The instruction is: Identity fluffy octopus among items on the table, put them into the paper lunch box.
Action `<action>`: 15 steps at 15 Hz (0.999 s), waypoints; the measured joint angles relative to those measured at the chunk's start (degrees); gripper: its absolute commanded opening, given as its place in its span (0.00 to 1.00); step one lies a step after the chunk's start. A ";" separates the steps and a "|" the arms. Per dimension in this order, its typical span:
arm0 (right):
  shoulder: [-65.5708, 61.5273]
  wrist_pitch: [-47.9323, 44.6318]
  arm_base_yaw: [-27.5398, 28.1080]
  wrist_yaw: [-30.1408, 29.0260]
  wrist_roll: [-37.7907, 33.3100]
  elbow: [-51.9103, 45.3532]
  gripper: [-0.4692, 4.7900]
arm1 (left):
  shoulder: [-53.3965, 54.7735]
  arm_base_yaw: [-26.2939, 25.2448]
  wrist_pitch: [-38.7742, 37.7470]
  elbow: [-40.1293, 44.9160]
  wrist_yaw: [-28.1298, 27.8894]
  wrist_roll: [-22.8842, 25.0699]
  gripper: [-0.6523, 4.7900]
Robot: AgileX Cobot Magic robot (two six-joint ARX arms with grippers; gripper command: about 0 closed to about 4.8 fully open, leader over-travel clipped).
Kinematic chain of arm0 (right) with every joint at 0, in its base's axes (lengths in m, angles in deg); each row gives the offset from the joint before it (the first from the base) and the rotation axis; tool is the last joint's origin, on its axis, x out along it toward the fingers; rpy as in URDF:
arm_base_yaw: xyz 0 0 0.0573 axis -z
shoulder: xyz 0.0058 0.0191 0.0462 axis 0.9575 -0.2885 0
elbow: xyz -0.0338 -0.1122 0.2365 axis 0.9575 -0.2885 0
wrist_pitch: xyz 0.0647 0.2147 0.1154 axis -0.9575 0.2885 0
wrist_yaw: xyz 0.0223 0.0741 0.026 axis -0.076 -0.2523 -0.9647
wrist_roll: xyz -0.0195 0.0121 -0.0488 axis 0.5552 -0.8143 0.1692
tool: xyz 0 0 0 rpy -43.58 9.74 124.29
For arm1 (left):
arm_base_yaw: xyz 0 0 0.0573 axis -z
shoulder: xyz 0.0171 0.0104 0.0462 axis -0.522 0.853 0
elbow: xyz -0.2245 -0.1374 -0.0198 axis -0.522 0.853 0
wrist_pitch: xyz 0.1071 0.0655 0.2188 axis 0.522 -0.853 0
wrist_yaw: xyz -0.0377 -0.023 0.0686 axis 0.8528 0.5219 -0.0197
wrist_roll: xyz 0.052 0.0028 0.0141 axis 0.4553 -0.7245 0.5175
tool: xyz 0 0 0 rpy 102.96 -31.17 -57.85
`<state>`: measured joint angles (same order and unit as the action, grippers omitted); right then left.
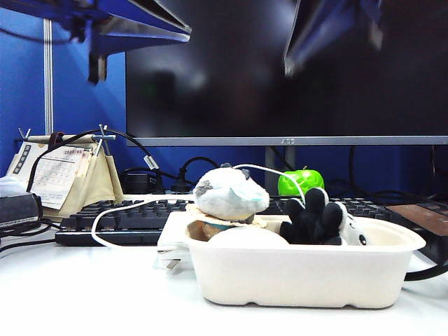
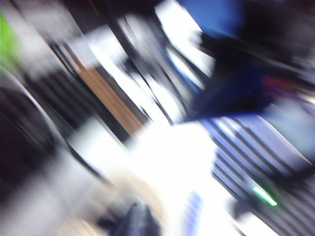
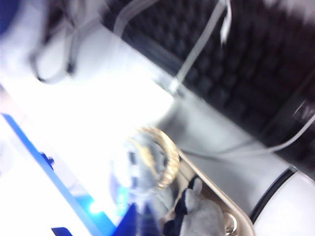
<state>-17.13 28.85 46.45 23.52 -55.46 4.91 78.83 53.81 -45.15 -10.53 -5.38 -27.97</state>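
1. Octopus first: the fluffy octopus (image 1: 323,218) lies inside the paper lunch box (image 1: 301,274), toward its right end, black tentacles sticking up above the rim, grey-white head beside them.
2. We see the right gripper (image 1: 329,28) high above the box in the exterior view, well apart from the octopus, nothing held. Its jaws are too blurred to read there; we take it as clenched.
3. Left gripper (image 1: 105,31) hangs at the top left of the exterior view, well apart from the box. We cannot tell if it is released or clenched.
4. Pale grey-white plush (image 1: 229,194) sits propped on the box's left end, above the rim, on a tan ring-like item.
5. Box stands on the table (image 1: 84,294), in front of a black keyboard (image 1: 119,215); a green apple-like object (image 1: 301,181) is behind it.
6. Right wrist view is smeared: we make out the octopus (image 3: 197,214) in the box and the plush (image 3: 145,169) beside it.
7. Left wrist view is motion blur; nothing there can be named safely.
8. Both arms are cut off by the top edge of the exterior view.
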 measured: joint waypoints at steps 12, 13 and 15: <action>50.56 0.94 0.02 13.55 3.34 0.94 0.08 | -8.90 -0.13 36.68 0.00 -17.59 -0.02 0.11; 53.20 1.18 0.02 14.84 3.32 0.94 0.08 | -12.79 -0.09 36.85 0.00 -17.51 0.00 0.11; 55.67 4.20 0.02 15.23 3.30 1.07 0.08 | -21.35 -0.09 35.76 0.00 -17.53 0.00 0.11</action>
<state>38.54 33.05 46.47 38.75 -52.16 5.98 57.47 53.73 -9.40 -10.53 -22.91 -27.97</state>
